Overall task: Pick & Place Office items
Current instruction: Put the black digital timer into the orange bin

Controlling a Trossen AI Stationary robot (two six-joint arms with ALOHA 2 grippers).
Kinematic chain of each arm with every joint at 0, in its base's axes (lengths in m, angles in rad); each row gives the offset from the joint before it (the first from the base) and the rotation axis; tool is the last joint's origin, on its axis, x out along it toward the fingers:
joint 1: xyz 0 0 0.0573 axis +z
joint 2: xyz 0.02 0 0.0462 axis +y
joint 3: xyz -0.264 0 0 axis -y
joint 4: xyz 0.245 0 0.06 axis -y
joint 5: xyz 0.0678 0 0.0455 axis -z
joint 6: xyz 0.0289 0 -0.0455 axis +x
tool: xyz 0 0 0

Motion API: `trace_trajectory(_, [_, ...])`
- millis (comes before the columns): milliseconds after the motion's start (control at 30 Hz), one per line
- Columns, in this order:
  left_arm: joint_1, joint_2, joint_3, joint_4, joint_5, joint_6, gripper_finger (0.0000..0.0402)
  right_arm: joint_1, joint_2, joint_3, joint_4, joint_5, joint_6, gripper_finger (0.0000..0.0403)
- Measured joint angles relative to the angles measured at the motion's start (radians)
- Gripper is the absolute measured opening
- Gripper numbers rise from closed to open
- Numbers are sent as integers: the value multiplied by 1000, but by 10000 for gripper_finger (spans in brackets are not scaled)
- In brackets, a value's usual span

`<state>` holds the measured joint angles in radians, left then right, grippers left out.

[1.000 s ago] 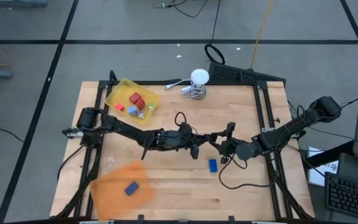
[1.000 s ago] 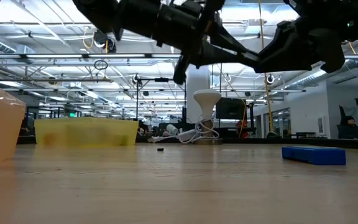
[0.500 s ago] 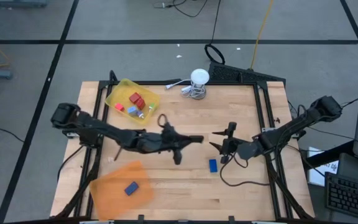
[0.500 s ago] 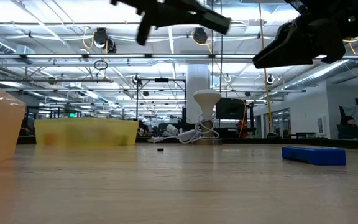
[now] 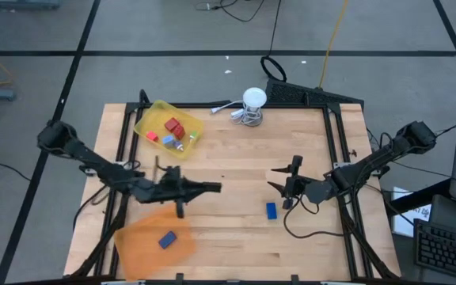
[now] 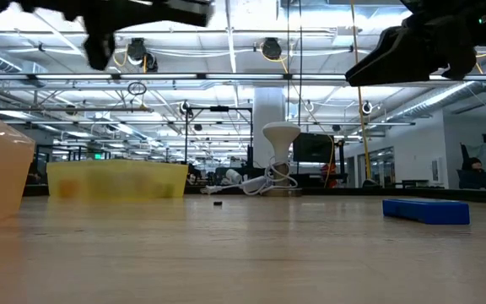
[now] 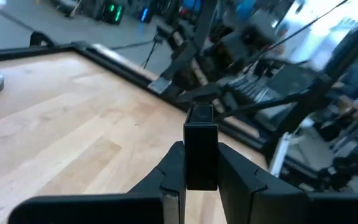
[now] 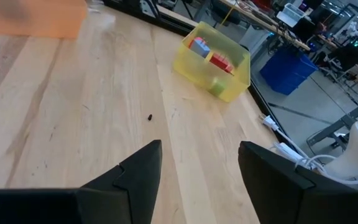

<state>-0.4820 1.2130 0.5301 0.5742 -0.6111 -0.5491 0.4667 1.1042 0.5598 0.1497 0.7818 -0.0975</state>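
My left gripper (image 5: pixel 214 188) hovers over the table's left middle, just past the orange tray (image 5: pixel 137 245), shut on a small black piece (image 7: pixel 201 134). My right gripper (image 8: pixel 197 155) hangs open above the right middle with nothing between its fingers. One blue piece (image 5: pixel 271 210) lies flat on the wood just nearside of the right gripper. Another blue piece (image 5: pixel 167 239) lies in the orange tray. The yellow tray (image 5: pixel 150 119) at the far left holds red and blue pieces (image 5: pixel 172 127). My left gripper pinches the black piece's two long sides (image 7: pixel 199 171) between its two fingers (image 7: pixel 173 168). The fingers lie level and point toward the table's right. The piece's far end (image 7: pixel 200 115) sticks out past the fingertips, and the piece hangs clear of the table.
A white round object with a coiled cable (image 5: pixel 252 103) stands at the far edge. A tiny dark speck (image 8: pixel 150 116) lies on the wood in the middle. Bare wood stretches between the two grippers.
My left gripper has drawn back from right beside the right gripper toward the table's left edge, staying shut, level and well above the wood. It now hangs near the orange tray. The right gripper has kept its place.
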Motion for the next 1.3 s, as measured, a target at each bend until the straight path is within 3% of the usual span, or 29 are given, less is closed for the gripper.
trace_trajectory(200, [-106,-103,-179,151,-169,-37,64,0,0,0,4,0,0,201])
trace_trajectory(333, [-136,-109,-247,213,-198,-48,60,0,0,0,4,1,1,201])
trace_trajectory(667, [-150,-110,-249,246,-86,-38,64,0,0,0,4,2,3,201])
trace_trajectory(967, [-275,-109,-249,153,171,-190,78,0,0,0,3,2,8,201])
trace_trajectory(1100, [-374,-109,-249,129,157,-311,61,0,0,0,3,1,28,201])
trace_trajectory(1300, [-547,-108,-249,39,40,-521,59,0,0,0,3,0,34,201])
